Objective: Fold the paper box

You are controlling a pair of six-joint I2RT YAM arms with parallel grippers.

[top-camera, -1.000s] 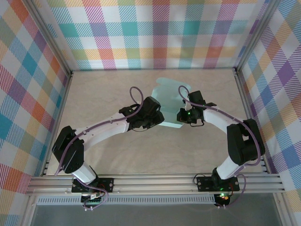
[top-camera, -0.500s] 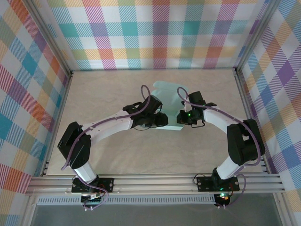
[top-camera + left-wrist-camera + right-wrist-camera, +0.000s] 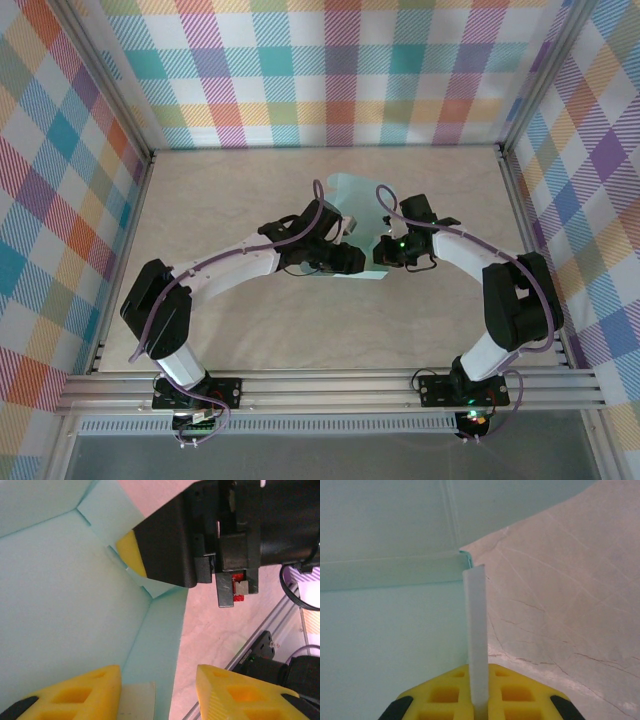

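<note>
From above, the arms (image 3: 250, 265) cover the middle of the box (image 3: 345, 190). In the wrist views it runs off top and left, the bottom edge cuts the left gripper (image 3: 157, 675) and right gripper (image 3: 479, 685), and the pinched flap (image 3: 476, 630) ends unseen between the right pads (image 3: 445, 695)

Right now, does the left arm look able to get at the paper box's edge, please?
Probably yes: the paper box has an edge inside the open left end effector, unobstructed; the right end effector pinches another flap.
</note>
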